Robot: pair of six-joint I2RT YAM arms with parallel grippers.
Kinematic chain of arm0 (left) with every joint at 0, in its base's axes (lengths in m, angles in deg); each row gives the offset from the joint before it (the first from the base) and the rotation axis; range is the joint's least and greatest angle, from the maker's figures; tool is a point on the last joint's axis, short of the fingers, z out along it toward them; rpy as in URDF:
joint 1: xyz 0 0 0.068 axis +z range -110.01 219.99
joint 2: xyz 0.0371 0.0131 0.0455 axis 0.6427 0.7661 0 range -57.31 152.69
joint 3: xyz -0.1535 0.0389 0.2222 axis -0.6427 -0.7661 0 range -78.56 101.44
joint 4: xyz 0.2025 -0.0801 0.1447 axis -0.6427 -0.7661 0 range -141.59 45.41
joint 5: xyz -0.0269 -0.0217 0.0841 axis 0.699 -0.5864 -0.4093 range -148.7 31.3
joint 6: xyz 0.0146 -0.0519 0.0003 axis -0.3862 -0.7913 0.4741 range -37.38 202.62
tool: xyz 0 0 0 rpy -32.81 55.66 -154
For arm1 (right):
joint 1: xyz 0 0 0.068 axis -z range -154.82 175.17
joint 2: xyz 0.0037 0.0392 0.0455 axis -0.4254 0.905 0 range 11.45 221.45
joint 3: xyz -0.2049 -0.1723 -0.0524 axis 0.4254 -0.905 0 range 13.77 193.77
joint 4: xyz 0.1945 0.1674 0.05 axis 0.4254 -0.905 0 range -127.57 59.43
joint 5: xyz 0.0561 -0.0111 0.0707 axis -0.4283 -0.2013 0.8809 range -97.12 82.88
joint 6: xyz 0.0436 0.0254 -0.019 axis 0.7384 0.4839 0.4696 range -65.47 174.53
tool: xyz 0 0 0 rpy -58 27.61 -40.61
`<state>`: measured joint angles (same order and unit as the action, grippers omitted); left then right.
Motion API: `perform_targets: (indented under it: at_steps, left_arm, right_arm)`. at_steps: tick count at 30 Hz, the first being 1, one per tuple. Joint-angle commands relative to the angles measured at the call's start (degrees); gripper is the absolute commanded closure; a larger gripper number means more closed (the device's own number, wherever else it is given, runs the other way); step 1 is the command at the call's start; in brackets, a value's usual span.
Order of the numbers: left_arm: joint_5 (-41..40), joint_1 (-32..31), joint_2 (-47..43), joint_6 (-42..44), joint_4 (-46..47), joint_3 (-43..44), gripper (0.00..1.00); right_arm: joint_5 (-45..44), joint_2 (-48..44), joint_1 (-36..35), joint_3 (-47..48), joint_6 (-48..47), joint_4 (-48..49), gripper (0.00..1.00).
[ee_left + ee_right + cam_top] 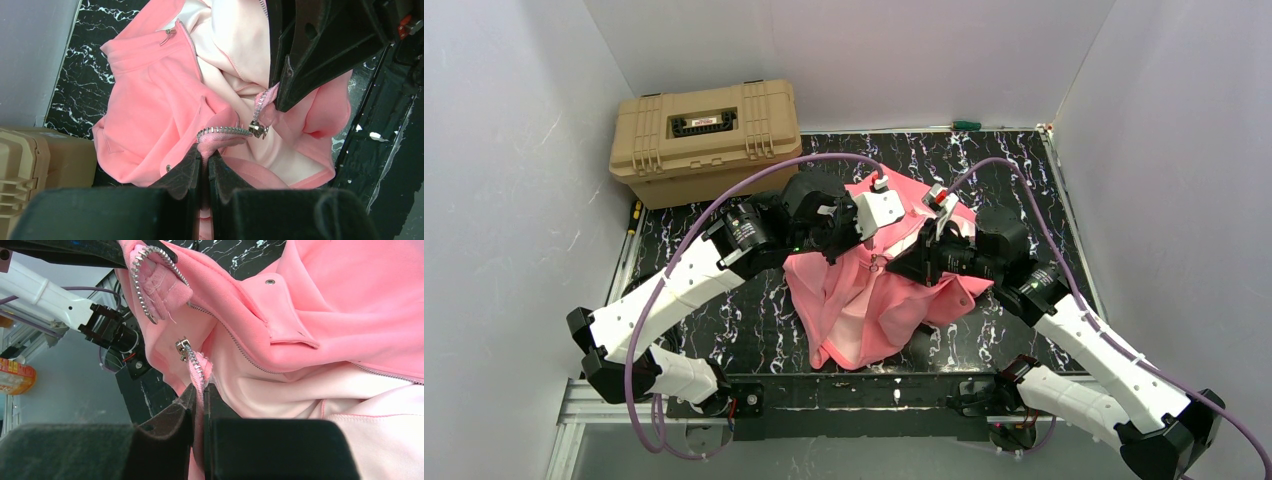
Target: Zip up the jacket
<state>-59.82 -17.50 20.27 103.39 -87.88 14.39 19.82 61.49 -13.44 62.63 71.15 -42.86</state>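
Lying crumpled and unzipped, a soft salmon-pink fabric jacket [864,310] with pale pink lining sits near the middle of a black, white-veined marbled table [1014,165], bunched between two robot arms. The left gripper [205,156] is pressed together on a fold of the jacket's front edge, where a row of silver zipper teeth [222,131] curls over its fingertips. The right gripper [199,390] pinches the opposite zipper tape just below the small metal zipper slider [182,345], which rides on that side alone; the two rows of teeth are held near each other but are not joined. Well apart from the jacket, at the table's far left corner, stands a tan ribbed hard plastic case [709,140] with a black handle, its lid down, so its contents cannot be seen.
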Motion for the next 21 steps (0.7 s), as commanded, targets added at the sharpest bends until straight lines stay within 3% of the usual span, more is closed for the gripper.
perform_targets:
  at_steps: [1, 21]
  left_arm:
    - [-0.68, -0.17, -0.68, -0.47, 1.13, 0.14, 1.0]
    - [-0.46, -0.16, -0.65, -0.39, 1.12, 0.07, 1.0]
  right_arm:
    - [-0.4, -0.89, 0.14, 1.77, 1.5, 4.05, 0.99]
    - [0.74, -2.15, 0.14, 0.79, 2.47, 6.58, 0.99]
